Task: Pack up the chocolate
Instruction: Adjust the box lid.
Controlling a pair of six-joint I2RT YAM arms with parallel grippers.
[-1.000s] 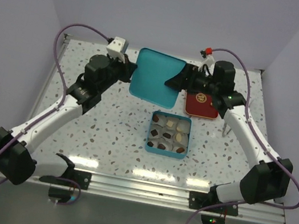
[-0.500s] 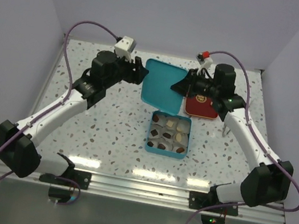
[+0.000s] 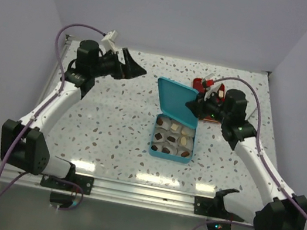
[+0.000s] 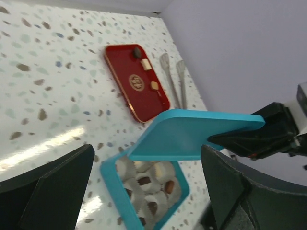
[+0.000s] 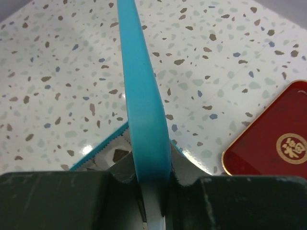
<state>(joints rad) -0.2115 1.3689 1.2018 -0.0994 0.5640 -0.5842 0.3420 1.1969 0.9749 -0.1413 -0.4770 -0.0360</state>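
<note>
Your right gripper (image 3: 195,105) clamps the lid (image 3: 175,98) by its edge, tilted over the box (image 3: 170,156) just below it, apparently to cover the chocolate (image 3: 171,137) inside. Your left gripper (image 3: 133,67) hangs open, just left of the lid.

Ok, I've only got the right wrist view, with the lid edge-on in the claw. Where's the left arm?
Observer: The left claw is open and empty, just left of the lid.
Operator: Anything on the tray? I only see a corner.
Observer: Yes, three chocolates sit toward one end of it: one dark, one cream, one light brown.
Operator: Is the lid over the box?
Observer: Only partly. It hangs tilted over the box's far side, and the near part is uncovered. I can't tell if the two touch.
</note>
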